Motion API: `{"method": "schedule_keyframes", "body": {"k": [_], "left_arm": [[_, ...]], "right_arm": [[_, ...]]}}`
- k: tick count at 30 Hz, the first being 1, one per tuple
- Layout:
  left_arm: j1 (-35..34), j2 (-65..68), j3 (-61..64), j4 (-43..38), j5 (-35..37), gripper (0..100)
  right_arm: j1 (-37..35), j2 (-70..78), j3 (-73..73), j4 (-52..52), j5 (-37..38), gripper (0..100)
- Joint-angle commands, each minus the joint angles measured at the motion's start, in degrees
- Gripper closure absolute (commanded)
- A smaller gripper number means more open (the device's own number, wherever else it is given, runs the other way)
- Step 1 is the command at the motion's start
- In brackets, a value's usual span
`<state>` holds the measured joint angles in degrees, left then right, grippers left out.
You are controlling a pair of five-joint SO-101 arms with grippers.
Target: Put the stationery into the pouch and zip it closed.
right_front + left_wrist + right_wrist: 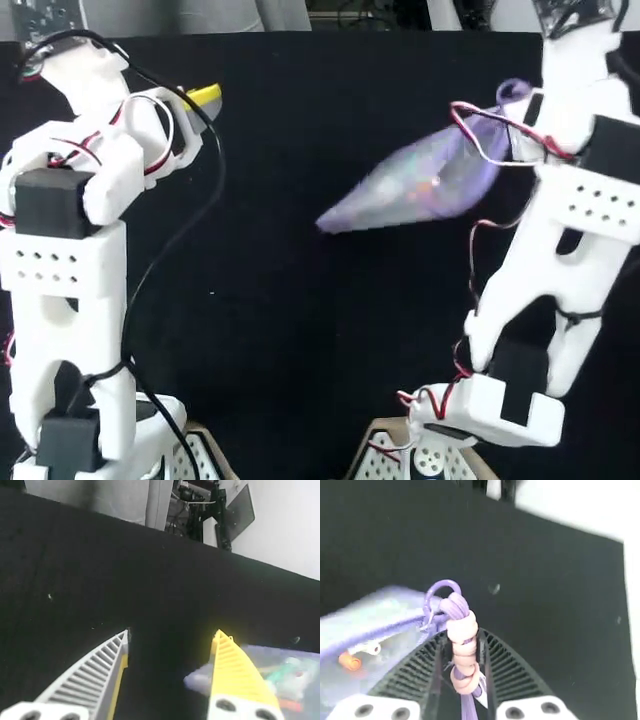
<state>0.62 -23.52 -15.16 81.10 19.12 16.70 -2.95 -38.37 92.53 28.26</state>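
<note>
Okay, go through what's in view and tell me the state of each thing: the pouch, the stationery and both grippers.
left gripper: open, holding nothing.
right gripper: shut on the cord.
cord: pinched between the right gripper's fingers, attached at the pouch's zip ring.
pouch: held by its cord at one end; whether the zip is fully closed, cannot tell.
stationery: inside the pouch.
</note>
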Motion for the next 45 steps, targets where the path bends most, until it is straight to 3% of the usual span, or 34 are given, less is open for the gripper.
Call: {"method": "schedule_keyframes", "body": {"k": [1, 6, 13, 24, 31, 40, 45], "left_arm": [[-0.48, -1.23, 0.92, 0.09, 0.0, 74], [-0.48, -1.23, 3.65, 0.09, -0.18, 74], [-0.57, -1.32, 5.58, 0.18, -0.09, 74], [-0.57, -0.88, 5.85, 0.44, -0.18, 74], [-0.57, -1.23, 10.24, -2.2, -0.26, 74], [-0.57, -1.23, 18.95, -12.22, -0.09, 74], [-0.57, -1.23, 20.09, -13.36, -0.09, 74]], "right_arm": [[-6.86, -0.31, -9.36, 3.78, 0.09, 98.8], [-15.47, -0.31, -10.86, 5.1, -3.16, 98.8], [-21.89, 1.45, -9.36, 1.85, -4.22, 98.8], [-30.95, 15.69, -15.08, -7.47, -6.59, 98.8], [-27.25, 27.03, -22.64, -11.69, -8.7, 98.8], [-14.51, 39.69, -34.33, -11.6, -8.18, 98.8], [-9.67, 46.2, -37.49, -11.6, -3.52, 98.8]]}}
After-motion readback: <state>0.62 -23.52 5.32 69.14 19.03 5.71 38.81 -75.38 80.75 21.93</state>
